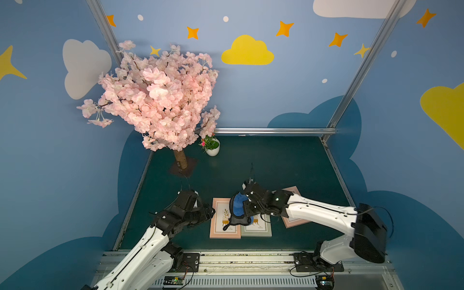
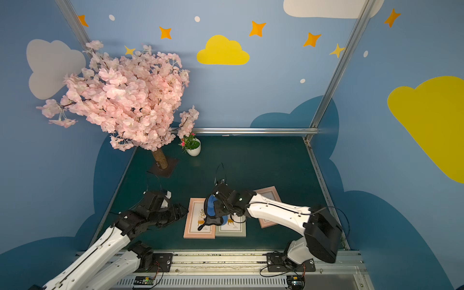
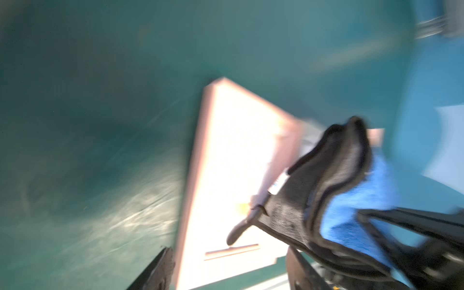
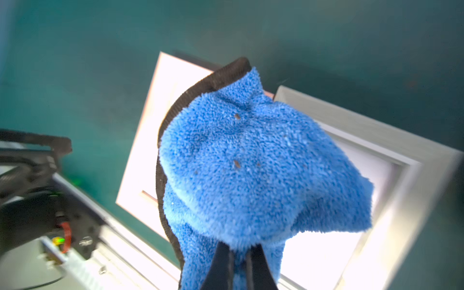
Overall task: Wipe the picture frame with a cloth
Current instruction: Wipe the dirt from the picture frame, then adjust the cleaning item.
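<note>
A pink picture frame (image 1: 218,226) (image 2: 194,226) lies flat on the green table, with a grey-green frame (image 1: 261,229) (image 2: 232,229) against its right side. Above their shared edge hangs the blue cloth (image 1: 239,207) (image 2: 212,206) (image 4: 251,163), its dark reverse (image 3: 288,213) drooping onto the pink frame (image 3: 226,163). My right gripper (image 1: 247,200) (image 4: 239,247) is shut on the cloth's upper part. My left gripper (image 1: 209,213) (image 3: 231,271) is open at the pink frame's left edge, jaws wide apart and holding nothing. The left wrist view is blurred.
Another pink frame (image 1: 293,190) lies partly under my right arm. A pink blossom tree (image 1: 160,100) on a dark base and a small white plant pot (image 1: 213,150) stand at the back left. A metal rail (image 1: 251,261) runs along the table's front.
</note>
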Robot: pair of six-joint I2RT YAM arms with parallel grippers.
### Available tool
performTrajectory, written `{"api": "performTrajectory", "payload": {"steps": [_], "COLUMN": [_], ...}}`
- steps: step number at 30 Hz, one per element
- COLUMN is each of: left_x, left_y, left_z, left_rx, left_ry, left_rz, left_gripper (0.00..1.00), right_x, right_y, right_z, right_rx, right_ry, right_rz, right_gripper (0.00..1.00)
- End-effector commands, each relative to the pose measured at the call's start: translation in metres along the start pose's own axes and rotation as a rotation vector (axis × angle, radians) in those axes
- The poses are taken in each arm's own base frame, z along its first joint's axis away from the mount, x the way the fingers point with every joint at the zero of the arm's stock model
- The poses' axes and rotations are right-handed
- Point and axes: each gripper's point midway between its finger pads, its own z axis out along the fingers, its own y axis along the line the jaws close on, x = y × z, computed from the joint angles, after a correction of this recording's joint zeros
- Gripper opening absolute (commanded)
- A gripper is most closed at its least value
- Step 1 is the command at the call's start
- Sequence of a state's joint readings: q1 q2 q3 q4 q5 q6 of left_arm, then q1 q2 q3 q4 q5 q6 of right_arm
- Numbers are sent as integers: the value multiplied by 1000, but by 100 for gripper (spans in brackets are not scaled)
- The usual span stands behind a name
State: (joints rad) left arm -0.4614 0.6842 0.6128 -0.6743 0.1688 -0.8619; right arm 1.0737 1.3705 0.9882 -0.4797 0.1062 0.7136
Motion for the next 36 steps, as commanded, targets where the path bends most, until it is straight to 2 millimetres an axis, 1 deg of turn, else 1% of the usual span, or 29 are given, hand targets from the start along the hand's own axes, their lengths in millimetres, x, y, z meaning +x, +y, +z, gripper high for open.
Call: {"api": "performTrajectory", "payload": {"steps": [1,3,4,5,8,9,11,16,19,20,25,31,33,35,36], "left_x": [-9,-14,-16,-17,-21,-22,-20,-7,-3,-3,-9,-9,-17,-21,-24], "left_y": [-47,-80,-96,-108,-138,-146,-159,-178,-185,-184,-168,-165,-162,-162,-163], "left_z": [-33,-46,-51,-55,-66,-69,-66,-44,-35,-32,-16,-6,-4,-3,-4], "left_rx": [187,349,434,497,650,688,734,750,778,777,735,723,712,718,724], "left_ry": [-44,-57,-56,-47,-61,-70,-69,-18,-30,-33,-72,-61,-97,-117,-125], "left_rz": [36,44,43,33,46,55,65,103,102,97,11,-39,-79,-107,-119], "left_gripper": [81,84,85,86,89,90,92,95,95,95,94,93,93,90,85], "right_x": [-15,-28,-37,-44,-55,-58,-62,-69,-71,-72,-71,-69,-69,-67,-66], "right_y": [-10,-1,7,12,21,24,34,57,70,73,80,91,92,94,94], "right_z": [-28,-48,-60,-73,-100,-106,-115,-126,-129,-130,-134,-135,-134,-132,-130], "right_rx": [-25,-122,-192,-246,-341,-363,-417,-528,-593,-605,-650,-695,-696,-697,-694], "right_ry": [-142,-250,-321,-370,-454,-466,-479,-484,-480,-481,-481,-469,-466,-458,-453], "right_rz": [93,81,78,90,110,112,113,88,81,79,79,63,56,51,49], "right_gripper": [0,0,0,0,0,0,0,0,0,0,0,0,0,0,0]}}
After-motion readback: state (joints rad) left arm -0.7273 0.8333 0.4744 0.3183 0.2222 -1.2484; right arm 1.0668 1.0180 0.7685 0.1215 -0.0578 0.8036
